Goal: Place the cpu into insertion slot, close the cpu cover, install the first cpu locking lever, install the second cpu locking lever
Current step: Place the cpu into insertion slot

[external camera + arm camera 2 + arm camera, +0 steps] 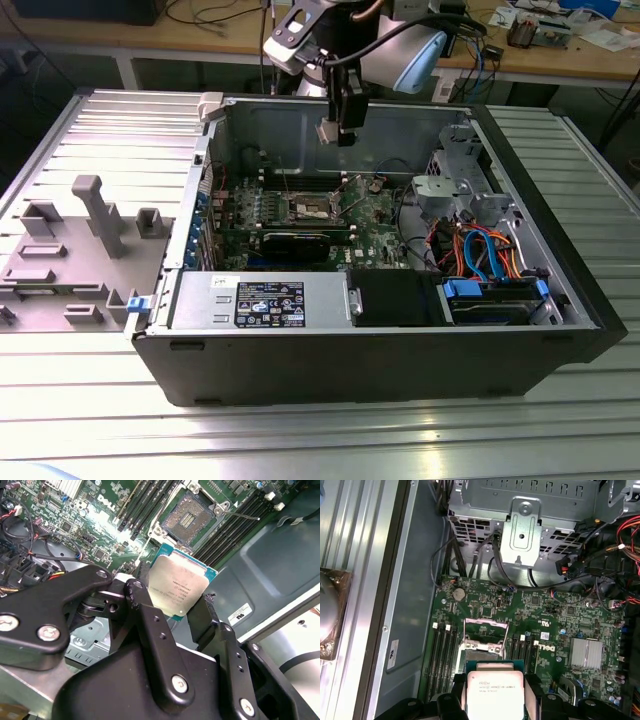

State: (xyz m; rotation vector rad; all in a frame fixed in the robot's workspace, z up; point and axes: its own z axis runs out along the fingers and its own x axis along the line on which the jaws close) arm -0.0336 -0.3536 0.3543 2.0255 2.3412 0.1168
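Observation:
My gripper [336, 128] hangs above the open computer case, shut on the cpu [327, 132], a small flat square chip with a dull silver top. In both wrist views the cpu [177, 585] [494, 692] sits clamped by its edges between the black fingers [137, 594]. It is held in the air over the green motherboard [375, 230]. The insertion slot [187, 517] [484, 652] [310, 207] lies open below, its contact field bare. The cpu cover [486, 624] stands raised at the slot's edge. A thin locking lever [245, 515] juts out beside the slot.
Long memory slots [150, 500] flank the socket on both sides. A metal drive cage [520, 535] and bundled cables [480, 250] crowd one end of the case. A power supply [260, 300] fills the near side. A grey fixture tray [80, 250] lies at the exterior view's left.

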